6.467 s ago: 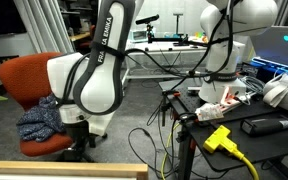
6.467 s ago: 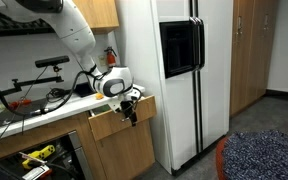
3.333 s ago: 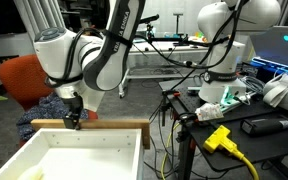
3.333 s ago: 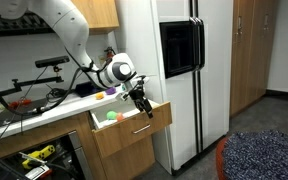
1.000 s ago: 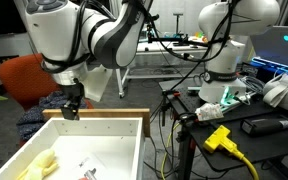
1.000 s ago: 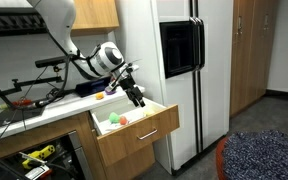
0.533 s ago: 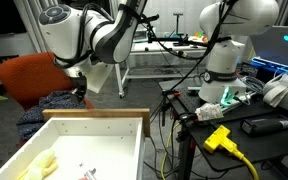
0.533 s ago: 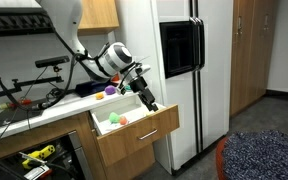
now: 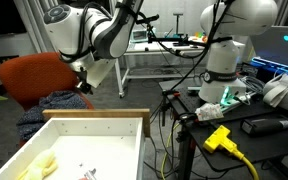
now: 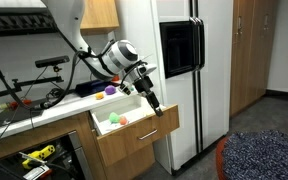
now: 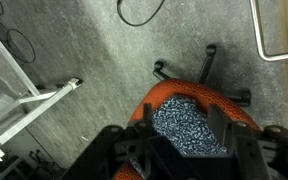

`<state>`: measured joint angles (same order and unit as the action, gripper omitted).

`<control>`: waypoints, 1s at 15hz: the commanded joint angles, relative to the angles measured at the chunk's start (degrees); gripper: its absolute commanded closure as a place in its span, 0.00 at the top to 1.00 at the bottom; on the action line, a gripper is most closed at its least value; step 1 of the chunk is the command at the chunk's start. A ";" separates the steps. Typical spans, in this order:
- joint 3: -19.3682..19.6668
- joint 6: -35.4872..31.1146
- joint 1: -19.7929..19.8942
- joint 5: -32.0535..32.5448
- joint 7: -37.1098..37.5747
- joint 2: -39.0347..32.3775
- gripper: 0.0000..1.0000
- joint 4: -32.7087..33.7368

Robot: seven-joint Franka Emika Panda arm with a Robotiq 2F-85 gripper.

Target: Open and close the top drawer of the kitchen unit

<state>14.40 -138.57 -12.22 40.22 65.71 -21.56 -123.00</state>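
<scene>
We see the top drawer (image 9: 104,116) pulled out of the kitchen unit. In an exterior view it fills the lower left of the frame, with its pale wood rim and white inside, and a yellow thing (image 9: 39,165) lies in its lower left corner. In an exterior view the top drawer (image 10: 134,138) stands out of the wooden cabinet at the centre. A green ball (image 10: 111,117) and a small orange thing (image 10: 123,120) lie inside it.

The gripper (image 10: 154,104) hangs just above the right end of the drawer front, and we cannot tell if it touches the wood. In an exterior view the gripper (image 9: 84,86) is in the upper left part, above the far rim of the drawer and apart from it.

In the wrist view the gripper (image 11: 184,135) looks down on the orange chair (image 11: 174,95), which has a speckled blue-grey cloth (image 11: 189,125) on its seat. The fingers (image 11: 144,140) are dark and blurred at the bottom edge. They stand spread, with nothing between them.

The tabletop (image 10: 44,108) above the drawer carries a purple thing (image 10: 103,91). The refrigerator (image 10: 179,70) stands at the right of the cabinet.
</scene>
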 commanded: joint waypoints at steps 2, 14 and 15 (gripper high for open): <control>-3.44 2.99 2.64 -2.95 1.95 1.53 0.23 -0.24; -2.65 -4.00 5.37 -11.64 1.33 -11.68 0.00 6.66; -2.36 -4.16 5.24 -11.71 1.05 -13.17 0.00 7.73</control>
<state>11.57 -141.40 -7.27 29.79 68.04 -29.62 -119.56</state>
